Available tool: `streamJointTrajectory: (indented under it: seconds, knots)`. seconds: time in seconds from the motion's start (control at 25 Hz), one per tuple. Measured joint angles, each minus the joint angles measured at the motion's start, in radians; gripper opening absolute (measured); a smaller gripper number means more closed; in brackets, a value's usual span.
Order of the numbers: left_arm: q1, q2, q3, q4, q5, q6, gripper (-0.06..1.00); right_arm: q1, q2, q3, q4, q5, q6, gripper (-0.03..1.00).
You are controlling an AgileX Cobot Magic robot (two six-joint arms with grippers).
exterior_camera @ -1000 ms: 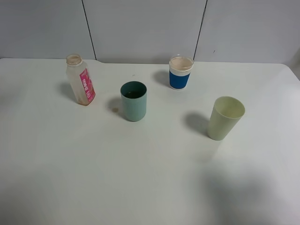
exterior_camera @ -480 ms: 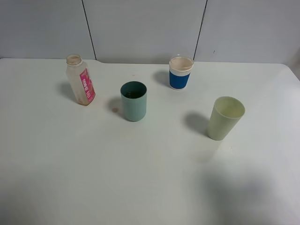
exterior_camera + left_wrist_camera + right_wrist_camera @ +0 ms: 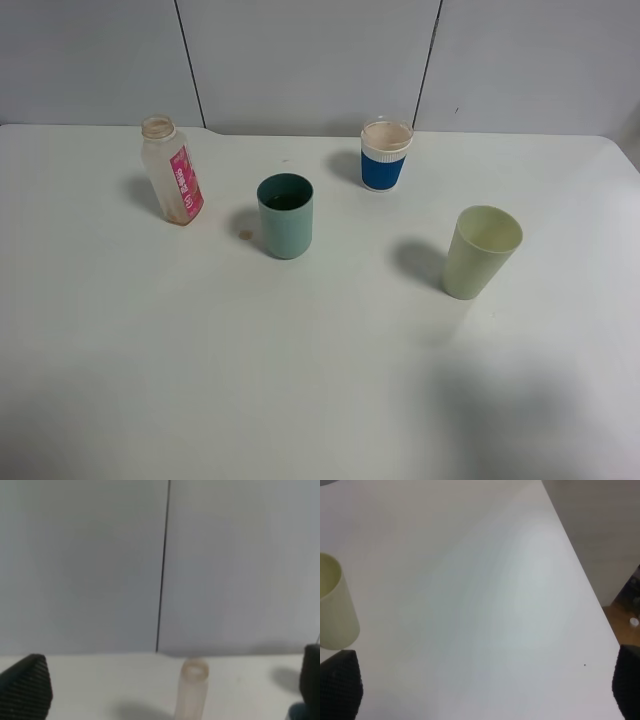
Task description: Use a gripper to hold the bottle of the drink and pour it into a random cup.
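The high view shows no arm. The bottle (image 3: 173, 172) stands upright on the table (image 3: 300, 380), left of the teal cup (image 3: 285, 215), apart from it, nearly drained, with brown dregs at its base. The cup's inside is dark. Only the wrist views show fingers: the left fingers (image 3: 25, 685) spread wide, bottle between them farther off; the right fingers (image 3: 340, 682) spread wide beside the yellow cup (image 3: 335, 610).
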Motion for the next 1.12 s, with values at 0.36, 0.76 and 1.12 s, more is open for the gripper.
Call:
streamJointTrajectory:
  seconds: [0.36,0.76,1.12]
  knots:
    - [0.0,-0.152,0.0,0.0,0.276,0.0,0.98,0.0,0.0,0.0,0.0,0.0,0.0,1.0]
    - [0.0,-0.223,-0.042,0.0,0.566,0.032,0.98,0.0,0.0,0.0,0.0,0.0,0.0,1.0]
    - [0.0,-0.244,-0.045,-0.007,0.715,0.042,0.98,0.0,0.0,0.0,0.0,0.0,0.0,1.0]
